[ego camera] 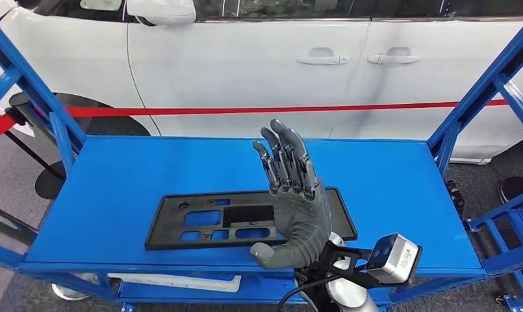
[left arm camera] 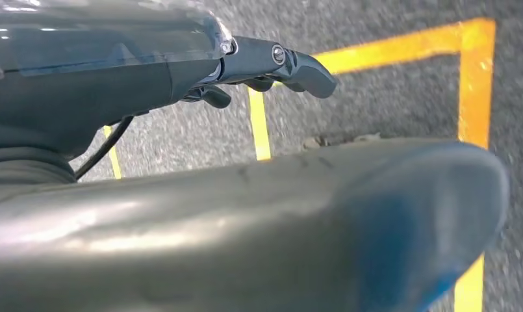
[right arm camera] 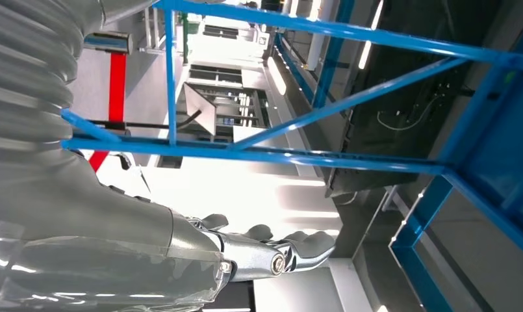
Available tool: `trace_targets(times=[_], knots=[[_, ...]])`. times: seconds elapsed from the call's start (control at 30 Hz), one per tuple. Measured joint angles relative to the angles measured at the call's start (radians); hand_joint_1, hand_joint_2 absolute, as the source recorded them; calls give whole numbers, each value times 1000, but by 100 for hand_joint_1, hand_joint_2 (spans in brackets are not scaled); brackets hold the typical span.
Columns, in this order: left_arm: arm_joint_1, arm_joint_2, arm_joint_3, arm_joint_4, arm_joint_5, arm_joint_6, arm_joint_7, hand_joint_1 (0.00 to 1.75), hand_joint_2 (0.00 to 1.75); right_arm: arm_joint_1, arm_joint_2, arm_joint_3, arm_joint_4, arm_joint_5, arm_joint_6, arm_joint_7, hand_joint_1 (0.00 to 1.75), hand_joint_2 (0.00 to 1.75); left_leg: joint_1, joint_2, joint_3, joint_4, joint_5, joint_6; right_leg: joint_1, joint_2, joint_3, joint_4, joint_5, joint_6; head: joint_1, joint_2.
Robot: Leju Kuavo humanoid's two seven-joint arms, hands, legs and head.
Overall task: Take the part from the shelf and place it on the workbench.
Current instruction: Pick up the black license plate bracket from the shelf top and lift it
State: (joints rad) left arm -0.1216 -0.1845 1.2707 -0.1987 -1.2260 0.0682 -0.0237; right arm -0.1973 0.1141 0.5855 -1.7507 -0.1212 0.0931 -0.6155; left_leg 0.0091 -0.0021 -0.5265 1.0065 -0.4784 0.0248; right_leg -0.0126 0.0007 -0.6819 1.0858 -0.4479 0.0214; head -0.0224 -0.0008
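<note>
Blue shelf [ego camera: 115, 195] carries black part [ego camera: 180, 224] (flat, near front edge).

Right hand raised open above the shelf; left hand hanging low over the floor.

The right hand [ego camera: 296, 201] comes up from the near edge of the shelf, towards its right half, on a silver forearm with a camera block at the wrist. Its palm is upright, the fingers [ego camera: 283, 156] stretched upward and slightly apart, the thick grey thumb [ego camera: 271, 255] stuck out to the side near the shelf's front edge, nothing in its grasp. In the left wrist view the left hand [left arm camera: 258, 71] points out over the floor, its dark fingers [left arm camera: 304, 68] stretched out open and holding nothing.
</note>
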Motion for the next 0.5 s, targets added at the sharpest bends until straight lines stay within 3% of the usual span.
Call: trace_targets(times=[0.07, 0.1, 0.13, 0.17, 0.23, 0.3, 0.33, 0.43, 0.5], knots=[[-1, 0, 0, 0, 0, 0, -1, 0, 0, 0, 0, 0, 0, -1, 0, 0, 0, 175, -1, 2, -22, 0, 16, 7, -1, -1, -38, 118, -94, 6, 0, 0], [0, 0, 0, 0, 1, 1, -3, 0, 0, 0, 0, -1, 1, -1, 0, 1, 0, 175, -2, 3, -34, 1, 23, 7, -1, -1, -53, 179, -123, 9, 0, 0], [0, 0, 0, 0, 1, 2, -4, 0, 0, 0, 0, -1, 1, -1, 0, 2, 0, 175, -3, 3, -45, 1, 30, 6, -1, -1, -56, 217, -130, 10, 0, 0], [0, 0, 0, 0, 1, 4, -6, 0, 0, 0, 0, -2, 2, 0, 0, 5, 0, 175, -3, 4, -55, 1, 35, 5, -1, -1, -42, 221, -118, 9, 0, 0], [0, 0, 0, 0, 0, 9, -8, 0, 0, -2, 0, -2, 3, 14, -11, 19, 0, 175, -5, 4, -68, 1, 47, 1, 0, -1, 43, 122, -72, 0, 0, 0], [0, -1, 0, 0, 1, 13, -11, 0, 0, -8, 0, -3, 8, 70, -55, 42, 0, 175, -8, 3, -75, 2, 56, -7, 7, -1, 139, -18, -57, -13, 0, 0], [0, -1, 0, 0, 1, 14, -12, 0, 0, -11, 0, -3, 13, 117, -92, 53, 0, 175, -8, 3, -77, 3, 60, -13, 11, -1, 165, -61, -60, -18, 0, 0], [0, -1, 0, 0, 4, 14, -14, 0, 0, -16, 0, 1, 46, 301, -229, 84, 0, 175, -6, 3, -80, 3, 69, -31, 13, -2, 169, -89, -54, -32, 3, 0], [0, -1, 0, 0, 6, 13, -14, 0, 0, -21, 0, 11, 72, 420, -304, 106, 0, 175, -5, 2, -100, 45, 35, -41, 8, -5, 166, -98, -40, -47, 2, 0]])
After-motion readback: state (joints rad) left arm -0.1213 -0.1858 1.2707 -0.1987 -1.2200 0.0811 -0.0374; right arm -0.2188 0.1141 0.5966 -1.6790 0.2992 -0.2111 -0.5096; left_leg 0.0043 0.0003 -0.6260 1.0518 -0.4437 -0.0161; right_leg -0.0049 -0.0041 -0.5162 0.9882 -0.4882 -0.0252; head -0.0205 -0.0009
